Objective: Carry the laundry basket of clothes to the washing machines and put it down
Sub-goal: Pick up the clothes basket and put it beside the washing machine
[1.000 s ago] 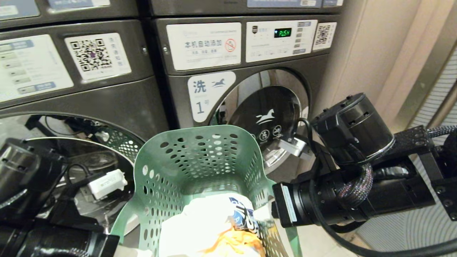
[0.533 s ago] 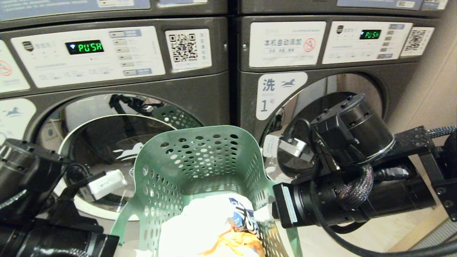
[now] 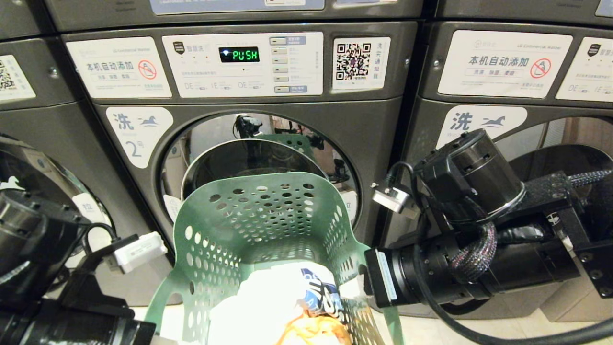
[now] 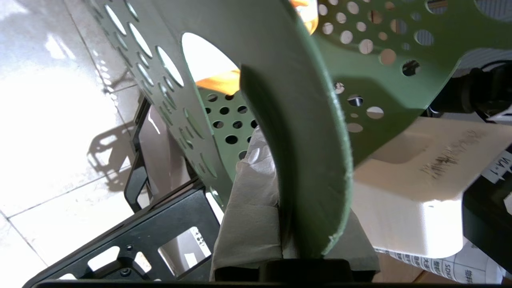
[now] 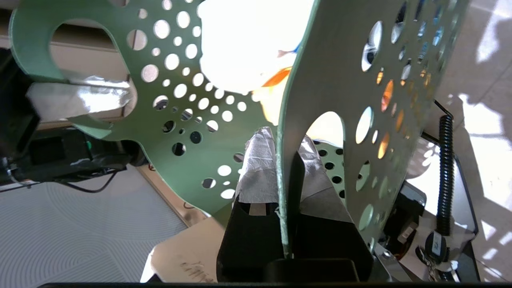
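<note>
The laundry basket [image 3: 268,230] is held up between the two arms, directly in front of the washing machines [image 3: 249,143]. It is green plastic, pierced all over with round holes of mixed sizes, and its far wall rises in a rounded, flared lip that overlaps the lower part of the chrome-ringed round door of the machine labelled 2. Inside it, at the near end, lie the clothes [image 3: 282,306]: a bright white garment with a blue-black print, and an orange piece tucked beneath it at the lower edge of the head view.

In the left wrist view the left gripper [image 4: 288,224] has its tape-wrapped fingers [image 4: 252,200] pressed together on the thick green rim of the basket, next to an oval cut-out handle; pale glossy floor tiles show below. In the right wrist view the right gripper [image 5: 282,180] is likewise clamped on the thin edge of the basket's opposite wall, one taped finger on each face of the plastic, just beside the arched handle opening.

The machines are dark grey front-loaders with white panels bearing Chinese text, QR codes and a white horse logo. The green display [image 3: 239,54] on machine 2 reads PUSH. The reflection in its door shows the basket.
</note>
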